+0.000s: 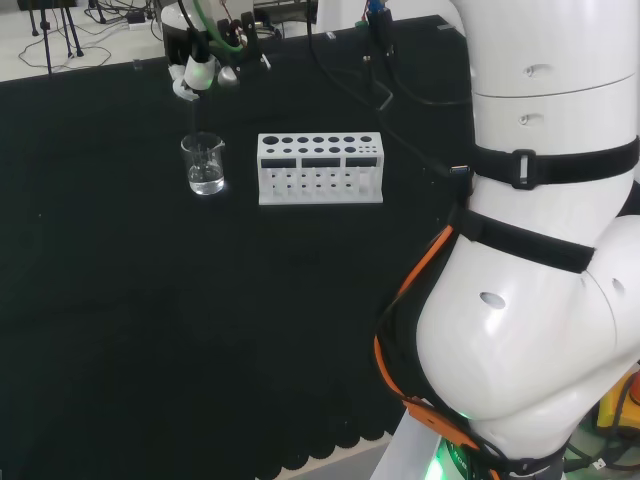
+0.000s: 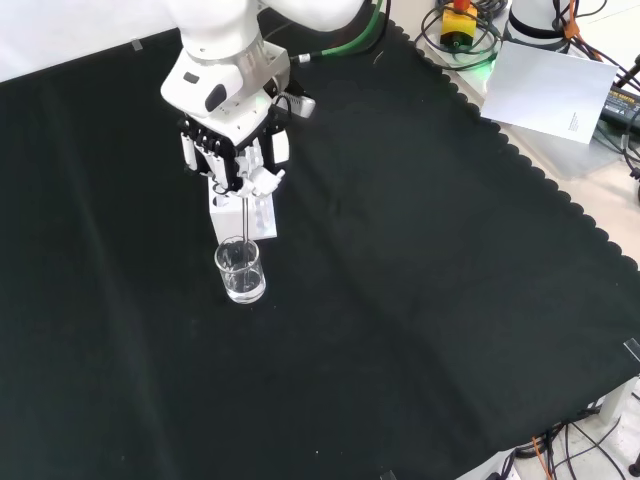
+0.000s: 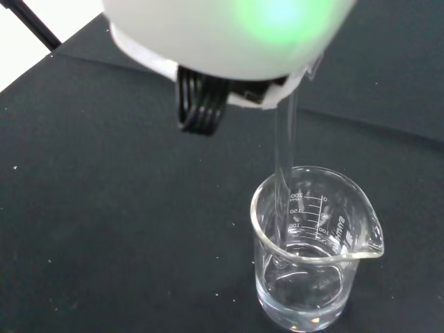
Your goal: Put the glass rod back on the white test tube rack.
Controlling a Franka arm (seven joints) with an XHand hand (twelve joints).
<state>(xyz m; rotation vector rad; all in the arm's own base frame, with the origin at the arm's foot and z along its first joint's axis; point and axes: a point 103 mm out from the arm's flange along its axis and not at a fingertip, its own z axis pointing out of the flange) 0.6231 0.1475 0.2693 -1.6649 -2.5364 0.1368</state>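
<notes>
While you look at the front view, you see the hand (image 2: 235, 160) in the upper left part of the frame, black and white, its fingers curled round the top of the glass rod (image 2: 246, 222). The rod is a thin, clear, straight stick; it hangs almost upright from the fingers and its lower end is inside the beaker (image 2: 240, 271), which stands just below the hand in that frame. In the wrist view the glass rod (image 3: 284, 166) goes down past the rim of the beaker (image 3: 309, 250) and its tip reaches the clear liquid at the bottom.

The beaker is a round vessel of clear glass with a small pouring lip, and a shallow layer of clear liquid lies in it. You can see a white printed scale with numbers on its wall in the wrist view, but I do not read it off.

In the head view the white test tube rack (image 1: 320, 168) stands near the upper middle of the frame, just right of the beaker (image 1: 204, 165), not touching it. It is a matte white box with round holes in its top and small openings in its side. The black cloth (image 2: 420, 300) has a scalloped edge at the right of the front view.
</notes>
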